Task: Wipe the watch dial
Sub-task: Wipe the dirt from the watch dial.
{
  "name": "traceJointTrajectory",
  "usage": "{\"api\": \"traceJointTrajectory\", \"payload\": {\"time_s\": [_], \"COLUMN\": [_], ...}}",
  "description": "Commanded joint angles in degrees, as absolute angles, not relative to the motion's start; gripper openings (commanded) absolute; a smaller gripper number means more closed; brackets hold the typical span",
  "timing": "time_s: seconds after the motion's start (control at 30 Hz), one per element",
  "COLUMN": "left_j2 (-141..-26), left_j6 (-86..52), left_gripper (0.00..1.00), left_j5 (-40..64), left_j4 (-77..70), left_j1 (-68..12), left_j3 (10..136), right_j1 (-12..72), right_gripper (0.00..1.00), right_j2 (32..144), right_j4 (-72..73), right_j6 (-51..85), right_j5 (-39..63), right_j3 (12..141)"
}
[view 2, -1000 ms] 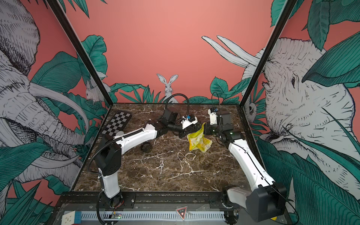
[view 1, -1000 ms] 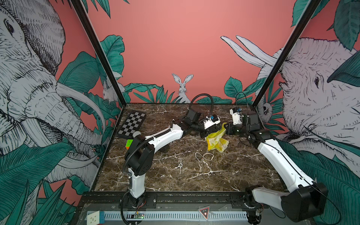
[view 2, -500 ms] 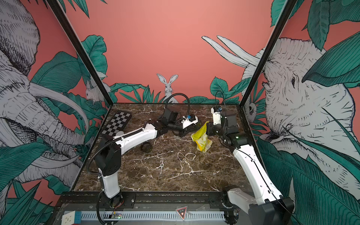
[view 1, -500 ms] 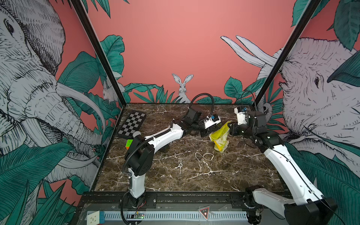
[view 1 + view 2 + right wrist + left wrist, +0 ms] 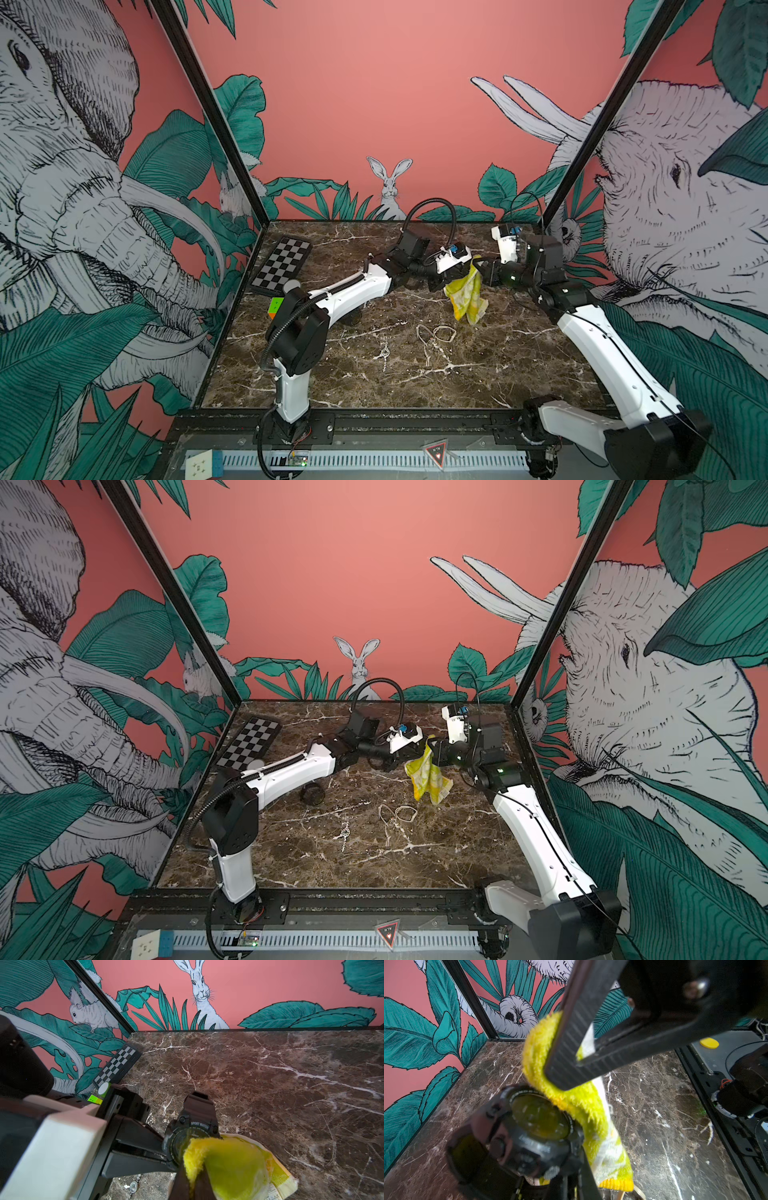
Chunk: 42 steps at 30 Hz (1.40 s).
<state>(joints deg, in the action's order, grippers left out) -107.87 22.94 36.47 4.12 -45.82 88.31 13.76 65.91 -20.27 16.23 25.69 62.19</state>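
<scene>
While the watch is held clear of the counter by the left claw, whose jaws are clamped on the side of its case, the largest hazard I see is loss of that hold. Sideways wiping force could twist the watch in the jaws or push it out, dropping it onto hard stone.

Second hazard: the right claw is pinched shut on a fold of the yellow cloth, and only the fold's edge touches the rim of the dial. A shallow stroke would ride over the bezel and leave the glass unwiped. A deep one could bring bare claw tips against the glass.

Lesser hazard: the loose cloth tail hangs below the watch and could snag on the left claw.

Room: the walls carry a pink mural of elephants and leaves, with a rabbit behind the watch. The counter is dark brown marble with white veins. A checkerboard lies well apart from the watch, on the left arm's side. Rubber bands lie nearer the arm bases than the watch.
</scene>
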Motion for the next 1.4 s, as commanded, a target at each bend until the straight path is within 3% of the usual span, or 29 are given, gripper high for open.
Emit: {"api": "traceJointTrajectory", "payload": {"time_s": [0.0, 0.33, 0.77, 1.13, 1.37], "left_j2": [-104.2, -104.2, -102.4, -104.1, -103.5], "left_j6": [22.5, 20.9, 20.0, 21.5, 21.7], "left_gripper": [0.0, 0.0, 0.0, 0.0, 0.0], "left_j5": [39.0, 40.6, 41.2, 38.4, 36.9], "left_j4": [0.8, -1.5, -4.0, 0.2, 0.7], "left_j1": [-46.1, -46.1, -46.1, -46.0, -45.9], "left_j3": [87.5, 87.3, 86.4, 86.7, 84.9], "right_j1": [13.6, 13.6, 13.7, 13.6, 13.0], "right_gripper": [0.0, 0.0, 0.0, 0.0, 0.0], "right_j2": [66.4, 69.9, 71.1, 65.2, 67.0], "right_j4": [-14.6, -13.4, -22.1, -23.8, -27.4], "right_j6": [17.8, 19.3, 15.8, 14.4, 15.0], "right_j5": [28.3, 30.3, 15.6, 14.4, 4.9], "right_j3": [61.9, 62.1, 62.6, 62.3, 63.4]}}
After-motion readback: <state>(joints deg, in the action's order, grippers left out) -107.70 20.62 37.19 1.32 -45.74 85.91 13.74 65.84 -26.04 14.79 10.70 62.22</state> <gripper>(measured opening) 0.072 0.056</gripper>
